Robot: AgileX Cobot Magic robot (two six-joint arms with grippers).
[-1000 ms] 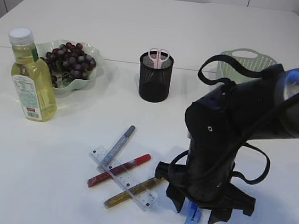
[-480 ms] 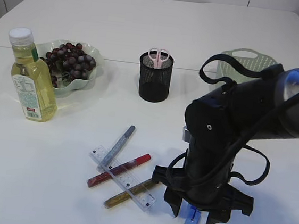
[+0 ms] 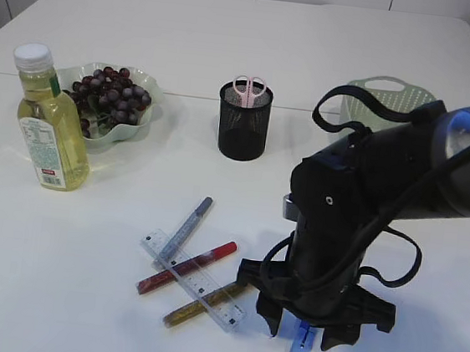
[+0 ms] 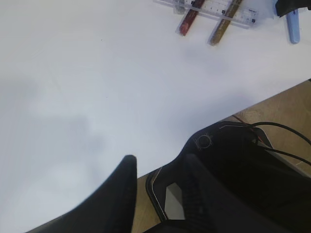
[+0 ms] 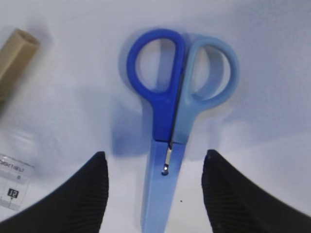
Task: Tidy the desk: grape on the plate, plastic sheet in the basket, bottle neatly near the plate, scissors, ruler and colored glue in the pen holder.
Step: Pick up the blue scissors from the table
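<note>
Nearest the camera, the right gripper (image 3: 301, 334) has stayed low over the last second, pointing straight down over the blue scissors (image 5: 171, 126) at the front edge of the table (image 3: 384, 40). In the right wrist view its fingers (image 5: 82, 194) stand wide apart on either side of the closed, sheathed blades, not yet touching them, so the scissors lie flat on the table and nothing is held. That position suggests the pick is about to begin; the jaws only need to close on the blades. Just left of it the clear ruler (image 3: 194, 280) lies across the red glue pen (image 3: 187, 268) and gold glue pen (image 3: 201, 304), with a silver one (image 3: 186, 228) beside, all untouched. The left gripper (image 4: 160, 194), parked off the table edge, shows its fingers narrowly parted and empty. Farther back, the oil bottle (image 3: 49, 119) stands by the plate (image 3: 150, 104) of grapes (image 3: 109, 94), and pink scissors (image 3: 248, 87) already sit in the pen holder (image 3: 243, 126), the green basket (image 3: 386, 99) behind.
</note>
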